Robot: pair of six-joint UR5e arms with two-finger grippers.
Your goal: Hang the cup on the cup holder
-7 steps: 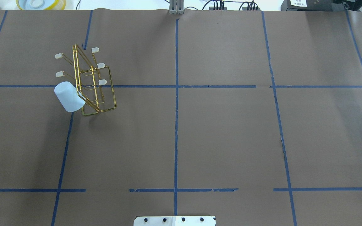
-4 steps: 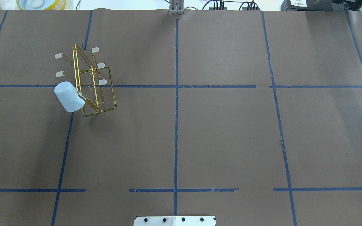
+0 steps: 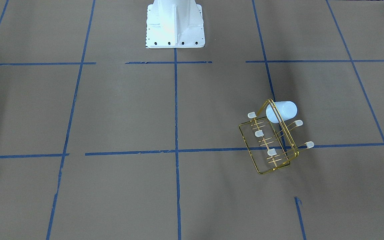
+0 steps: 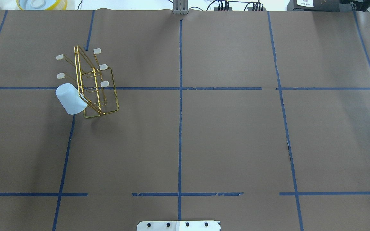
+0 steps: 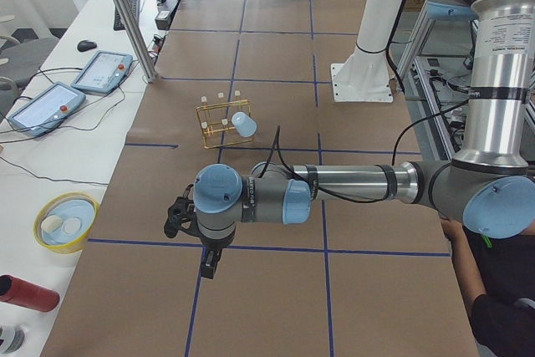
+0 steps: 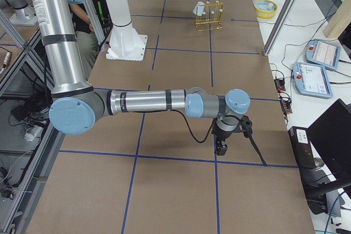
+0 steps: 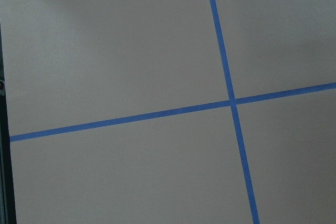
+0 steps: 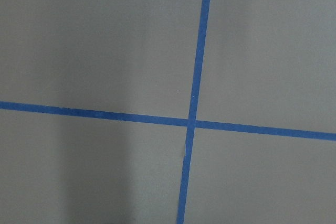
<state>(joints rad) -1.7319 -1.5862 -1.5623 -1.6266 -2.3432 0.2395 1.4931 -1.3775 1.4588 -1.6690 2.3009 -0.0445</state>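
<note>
The cup is a small pale bluish-white tumbler. It sits tilted on the near-left side of the cup holder, its mouth toward the gold wire frame and off the table. The prong under it is hidden. Both also show in the front view, the cup at the rack. My left gripper shows only in the exterior left view, high over the table and far from the rack. My right gripper shows in the exterior right view and just at the top edge of the exterior left view. I cannot tell whether either is open or shut.
A white post stands at the table's edge. Off the brown paper on the left side are a yellow-rimmed dish, a red cylinder and teach pendants. A metal post stands beyond the right edge.
</note>
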